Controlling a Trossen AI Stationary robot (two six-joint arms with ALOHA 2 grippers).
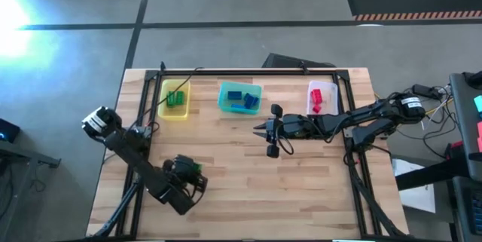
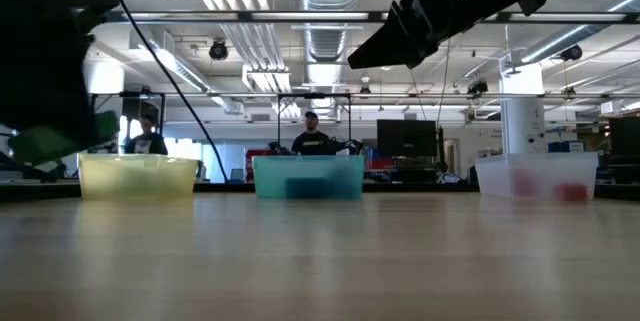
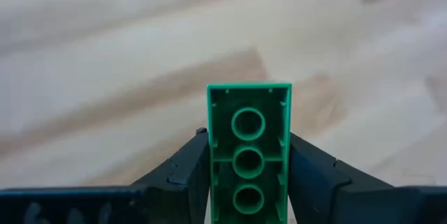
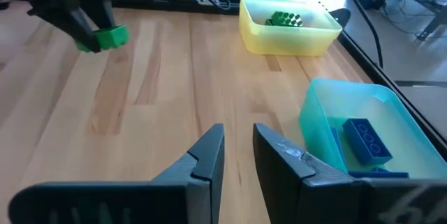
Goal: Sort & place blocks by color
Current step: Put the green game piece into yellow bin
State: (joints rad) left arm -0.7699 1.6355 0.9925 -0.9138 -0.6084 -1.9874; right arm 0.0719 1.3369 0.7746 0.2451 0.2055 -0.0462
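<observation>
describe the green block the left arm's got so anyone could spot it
Start at the wooden table and find the left gripper near its front left. The green block is clamped between its fingers, the only block outside the bins.

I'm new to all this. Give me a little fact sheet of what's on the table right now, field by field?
Left gripper: shut on a green block, above the near left of the table
Right gripper: slightly open, empty, over the table's middle
Yellow bin: far left, green blocks inside
Teal bin: far middle, blue blocks inside
Clear bin: far right, red blocks inside
Loose blocks on the wood: none visible
</observation>
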